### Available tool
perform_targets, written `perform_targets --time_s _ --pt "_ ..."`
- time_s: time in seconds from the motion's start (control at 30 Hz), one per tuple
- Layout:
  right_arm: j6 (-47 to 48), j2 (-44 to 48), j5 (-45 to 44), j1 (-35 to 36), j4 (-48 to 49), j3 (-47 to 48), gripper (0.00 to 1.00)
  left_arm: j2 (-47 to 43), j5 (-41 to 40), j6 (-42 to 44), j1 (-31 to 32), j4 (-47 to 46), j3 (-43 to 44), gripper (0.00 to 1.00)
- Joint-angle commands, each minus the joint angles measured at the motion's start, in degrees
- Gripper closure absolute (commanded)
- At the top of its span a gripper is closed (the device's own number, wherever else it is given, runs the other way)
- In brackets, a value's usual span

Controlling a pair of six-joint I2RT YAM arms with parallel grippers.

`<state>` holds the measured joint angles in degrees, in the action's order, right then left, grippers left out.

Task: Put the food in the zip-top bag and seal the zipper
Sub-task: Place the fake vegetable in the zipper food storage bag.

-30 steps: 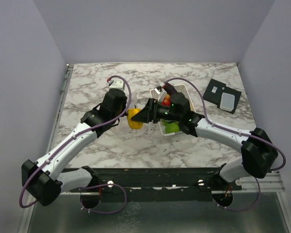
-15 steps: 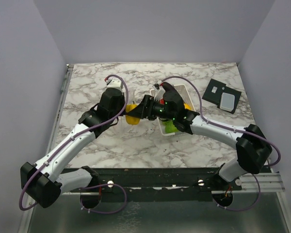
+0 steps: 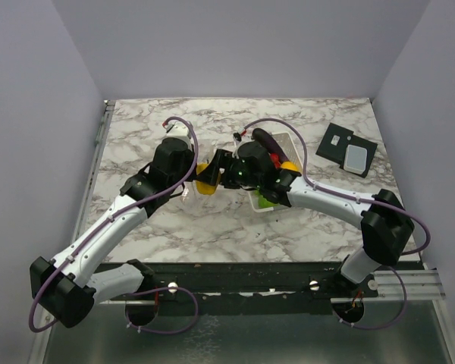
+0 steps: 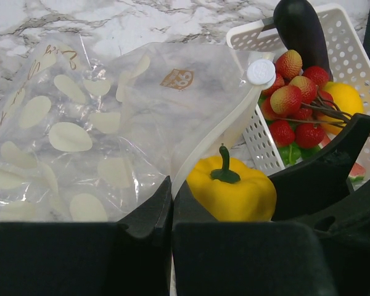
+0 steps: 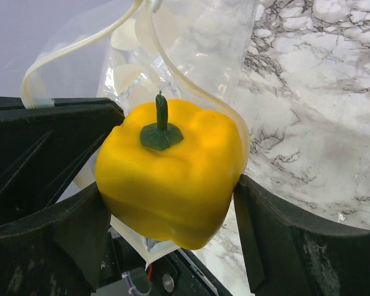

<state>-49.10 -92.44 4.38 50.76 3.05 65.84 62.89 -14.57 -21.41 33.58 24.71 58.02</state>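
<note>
My left gripper [image 4: 171, 191] is shut on the white zipper strip [image 4: 216, 132] at the mouth of the clear zip-top bag [image 4: 98, 123], which has pale oval prints. My right gripper [image 5: 172, 197] is shut on a yellow bell pepper [image 5: 172, 179], a piece of the food, at the bag's mouth [image 5: 197, 43]. There the two white lips [image 5: 80, 52] spread on either side of it. From above, the pepper [image 3: 207, 182] sits between both grippers. More food lies in the white basket [image 4: 357, 55]: a dark eggplant [image 4: 299, 28], a red cluster [image 4: 293, 92] and a yellow piece [image 4: 345, 98].
The white basket [image 3: 286, 139] stands just right of the grippers, under the right arm. A black flat device [image 3: 347, 149] lies at the table's right edge. Walls close in on the marble table [image 3: 152, 129] at the left, back and right.
My right gripper has lowered the pepper a little at the bag's mouth. My left gripper has shifted slightly and stays shut on the strip.
</note>
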Motion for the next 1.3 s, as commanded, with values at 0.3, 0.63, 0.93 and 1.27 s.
perform_targets --time_s 0.3,0.63,0.93,1.27 --pt "3.21 -0.34 -6.70 2.01 -4.88 2.88 0.10 -0.93 2.35 -0.06 -0.62 -1.75 -0.80 1.00" --pt "4.50 2.21 -6.63 2.32 -6.02 2.73 0.00 -1.41 2.14 -0.06 -1.15 -1.86 -1.06 1.00" --pt "6.38 6.33 -7.58 2.41 -8.15 1.41 0.02 -1.81 1.67 -0.09 -1.43 -2.02 -1.20 1.00" --pt "9.80 11.32 -10.53 2.41 -11.82 0.41 0.09 -2.40 1.22 -0.06 -1.50 -2.12 -1.30 1.00"
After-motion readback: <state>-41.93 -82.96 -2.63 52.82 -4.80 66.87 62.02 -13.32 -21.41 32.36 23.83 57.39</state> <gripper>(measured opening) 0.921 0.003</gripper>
